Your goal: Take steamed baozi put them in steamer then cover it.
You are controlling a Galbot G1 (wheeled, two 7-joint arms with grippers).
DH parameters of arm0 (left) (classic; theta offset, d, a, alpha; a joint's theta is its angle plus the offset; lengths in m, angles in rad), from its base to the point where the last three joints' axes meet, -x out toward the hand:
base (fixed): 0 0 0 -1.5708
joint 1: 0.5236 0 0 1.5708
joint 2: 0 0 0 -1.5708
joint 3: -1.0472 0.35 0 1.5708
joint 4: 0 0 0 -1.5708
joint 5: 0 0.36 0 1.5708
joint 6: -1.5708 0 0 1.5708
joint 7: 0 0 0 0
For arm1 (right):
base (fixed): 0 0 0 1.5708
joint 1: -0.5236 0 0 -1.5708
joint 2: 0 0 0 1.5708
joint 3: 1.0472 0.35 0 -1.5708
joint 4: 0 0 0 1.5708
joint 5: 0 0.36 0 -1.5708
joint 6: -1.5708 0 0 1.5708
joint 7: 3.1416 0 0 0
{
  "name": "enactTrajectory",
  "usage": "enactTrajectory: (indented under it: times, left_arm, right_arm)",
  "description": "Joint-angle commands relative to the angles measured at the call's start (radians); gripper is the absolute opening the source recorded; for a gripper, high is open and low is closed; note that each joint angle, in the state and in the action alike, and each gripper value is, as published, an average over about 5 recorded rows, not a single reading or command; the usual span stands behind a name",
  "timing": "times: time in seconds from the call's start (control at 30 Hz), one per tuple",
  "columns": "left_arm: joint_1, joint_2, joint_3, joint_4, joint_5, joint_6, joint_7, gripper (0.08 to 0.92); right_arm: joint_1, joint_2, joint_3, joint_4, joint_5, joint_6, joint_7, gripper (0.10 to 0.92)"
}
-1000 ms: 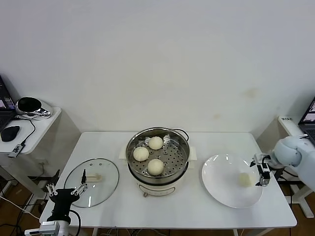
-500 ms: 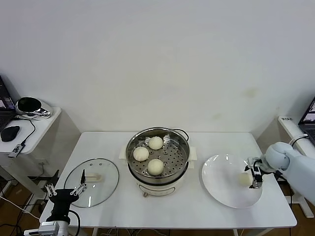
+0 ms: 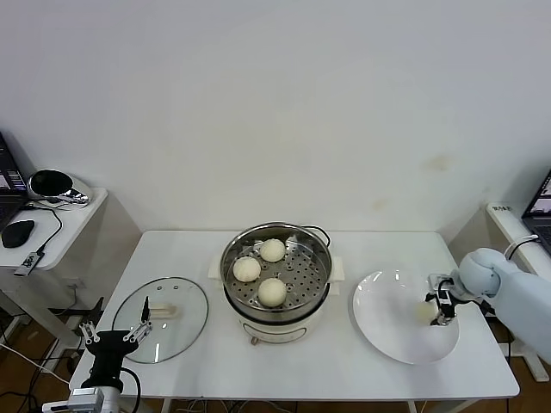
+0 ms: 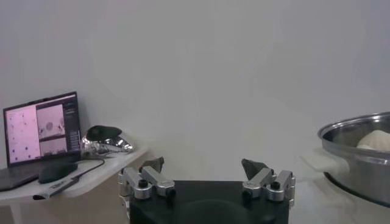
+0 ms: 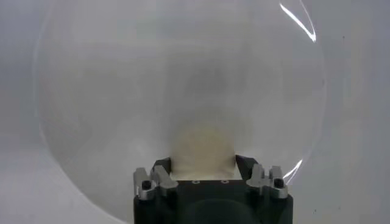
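- Three steamed baozi already sit in my steamer at the middle of the table, so that part is mostly done.
- The fourth baozi is on the white plate to the steamer's right. My right gripper has its fingers pressed against both sides of that bun, gripping it; it does not look lifted off the plate yet.
- My left gripper waits with jaws wide apart and empty at the table's near left corner, just beside the glass cover.
- That cover lies flat on the table left of the steamer, handle up.
- Left to do, as I judge it: carry this last bun into the steamer, then set the cover on.
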Motion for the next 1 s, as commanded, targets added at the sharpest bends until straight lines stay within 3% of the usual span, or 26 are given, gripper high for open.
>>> enactTrajectory:
  times: [0.03,0.33,0.63,0.83,1.0]
  left_arm:
    - [-0.001,0.002,0.001,0.0,0.0,0.0,0.001,0.823]
    - [-0.014,0.005,0.016,0.008,0.001,0.004,0.002,0.823]
    - [-0.023,0.013,0.036,0.015,0.002,0.009,-0.001,0.823]
    - [-0.027,0.015,0.038,0.023,0.0,0.008,-0.001,0.823]
    - [-0.027,0.013,0.032,0.024,-0.003,0.007,-0.002,0.823]
  right_arm:
    - [0.073,-0.04,-0.061,0.046,0.042,-0.017,-0.02,0.565]
    - [0.577,-0.11,-0.437,0.266,0.328,-0.127,-0.035,0.568]
    - [1.109,0.098,-0.851,0.395,0.681,-0.286,0.059,0.582]
    - [1.12,0.275,-0.899,0.409,0.884,-0.409,0.186,0.585]
    - [1.012,0.377,-0.865,0.369,0.93,-0.463,0.262,0.585]
